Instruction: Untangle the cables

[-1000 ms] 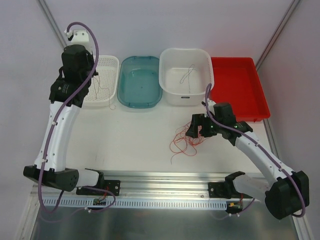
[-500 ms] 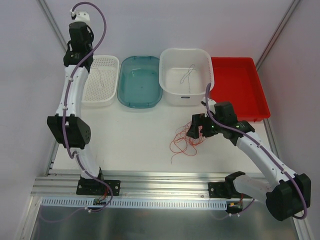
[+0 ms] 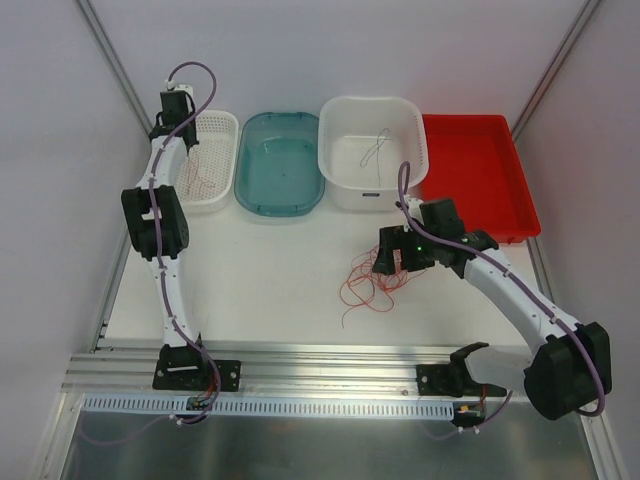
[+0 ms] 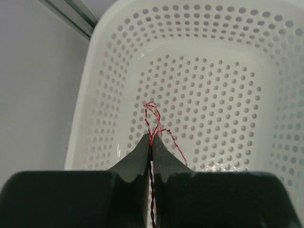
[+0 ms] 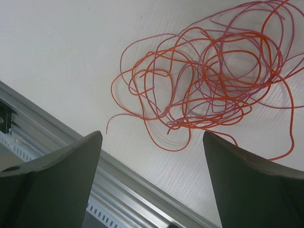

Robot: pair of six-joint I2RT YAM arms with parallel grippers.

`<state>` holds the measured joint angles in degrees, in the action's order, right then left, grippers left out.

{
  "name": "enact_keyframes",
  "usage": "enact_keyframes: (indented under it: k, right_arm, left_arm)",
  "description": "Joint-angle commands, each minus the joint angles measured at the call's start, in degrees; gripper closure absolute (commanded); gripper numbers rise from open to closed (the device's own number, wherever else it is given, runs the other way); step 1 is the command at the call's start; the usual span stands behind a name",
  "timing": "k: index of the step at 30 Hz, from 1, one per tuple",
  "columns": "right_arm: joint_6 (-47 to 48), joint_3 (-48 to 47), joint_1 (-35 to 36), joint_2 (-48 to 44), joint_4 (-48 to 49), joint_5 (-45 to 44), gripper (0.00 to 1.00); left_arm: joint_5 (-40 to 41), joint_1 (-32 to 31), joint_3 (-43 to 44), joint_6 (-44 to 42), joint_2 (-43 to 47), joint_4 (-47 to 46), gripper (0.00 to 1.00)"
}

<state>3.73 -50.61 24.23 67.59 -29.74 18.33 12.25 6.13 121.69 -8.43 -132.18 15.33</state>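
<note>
Left gripper (image 4: pixel 152 140) clamps wire (image 4: pixel 151 106) over basket (image 4: pixel 109 71), may cling on release; right gripper (image 5: pixel 152 137) open, tangle (image 5: pixel 213 71) just ahead

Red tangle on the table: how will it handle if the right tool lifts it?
Likely floppy: the tangle lies in loose curls. Probably light, the strands being thin. Loops overlap, so the open right tool would likely drag several up together.

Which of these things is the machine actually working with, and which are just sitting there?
In the job: red cable tangle, twisted red cable in the left claw, open right claw, perforated basket.
Just sitting: grey cable in the white tub, teal tub, red tray.
</note>
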Motion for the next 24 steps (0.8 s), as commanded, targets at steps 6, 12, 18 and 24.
enact_keyframes:
  k: [6, 12, 18, 24]
  right_arm:
    - [0.41, -2.65, 0.29, 1.23, -0.5, -0.66, 0.09]
    - [0.05, -2.56, 0.29, 0.52, -0.59, -0.84, 0.09]
    - [-0.12, -2.04, 0.29, -0.97, -0.67, -1.8, 0.09]
    - [-0.12, -1.33, 0.56, -3.42, -0.94, -2.77, 0.09]
  left_arm:
    - [-8.47, 1.16, -3.12, 3.77, -2.29, -1.71, 0.99]
    - [-7.86, 1.52, -4.97, 4.12, -0.89, -1.09, 0.84]
    - [-7.24, 1.69, -4.97, 4.29, 4.55, -1.1, 0.52]
    - [-8.38, 1.69, -6.99, 6.75, 10.71, -1.18, 0.38]
